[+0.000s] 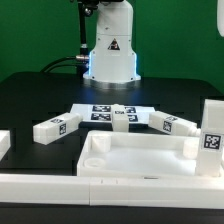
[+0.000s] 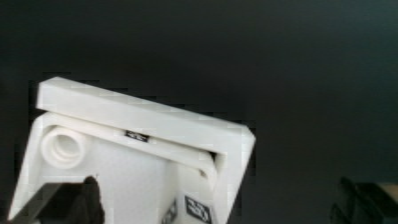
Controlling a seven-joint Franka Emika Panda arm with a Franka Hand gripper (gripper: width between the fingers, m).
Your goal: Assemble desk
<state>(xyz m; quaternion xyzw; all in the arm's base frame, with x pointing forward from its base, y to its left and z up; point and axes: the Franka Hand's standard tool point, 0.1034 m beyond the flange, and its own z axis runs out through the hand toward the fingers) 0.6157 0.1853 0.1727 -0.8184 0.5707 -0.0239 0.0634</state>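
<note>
The desk's large white panel (image 1: pixel 140 158) with its raised rim lies flat near the front of the black table. One white leg (image 1: pixel 55 126) lies to the exterior view's left of the marker board, another leg (image 1: pixel 168 124) to its right. In the wrist view a white corner of a desk part (image 2: pixel 134 125) with a round hole (image 2: pixel 66 148) sits below my gripper (image 2: pixel 217 202). My gripper is open. One dark finger (image 2: pixel 71 203) overlaps the part's edge; the other stands clear over the table. The exterior view does not show the gripper.
The marker board (image 1: pixel 100 110) lies mid-table before the white robot pedestal (image 1: pixel 110 50). A tagged white block (image 1: pixel 121 117) rests on it. A white upright piece with a tag (image 1: pixel 212 125) stands at the exterior view's right edge. A low white wall (image 1: pixel 90 186) runs along the front.
</note>
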